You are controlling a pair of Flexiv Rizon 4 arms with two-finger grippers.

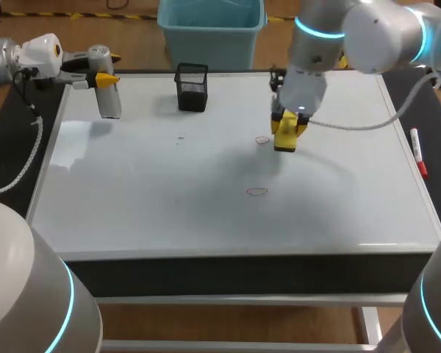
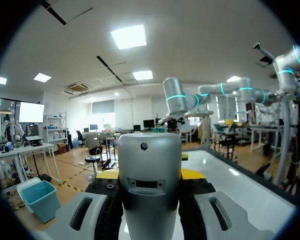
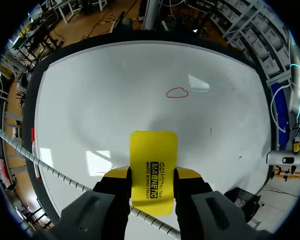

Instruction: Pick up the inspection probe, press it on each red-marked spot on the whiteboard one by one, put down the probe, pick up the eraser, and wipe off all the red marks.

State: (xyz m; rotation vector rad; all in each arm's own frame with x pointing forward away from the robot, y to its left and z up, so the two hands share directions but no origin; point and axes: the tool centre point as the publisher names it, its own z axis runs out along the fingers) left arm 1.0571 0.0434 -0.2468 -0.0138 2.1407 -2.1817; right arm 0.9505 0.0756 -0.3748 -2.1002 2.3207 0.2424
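My right gripper [image 1: 288, 121] is shut on the yellow eraser [image 1: 287, 136], held upright with its lower end above the whiteboard [image 1: 169, 198]. One red mark [image 1: 262, 140] lies just left of the eraser, a second red mark [image 1: 257, 193] nearer the front. In the right wrist view the eraser [image 3: 154, 167] fills my gripper [image 3: 153, 173], and one red mark [image 3: 177, 93] lies ahead of it. At the far left corner my left gripper [image 1: 103, 77] is shut on the silver probe [image 1: 109, 101], held off the board. The probe [image 2: 150, 175] stands between the yellow tips of that gripper [image 2: 151, 174].
A black mesh pen holder [image 1: 192, 87] stands at the board's far edge, between the two arms. A red marker [image 1: 419, 154] lies on the black strip right of the board. My right arm's cable [image 1: 360, 123] hangs over the board's right half.
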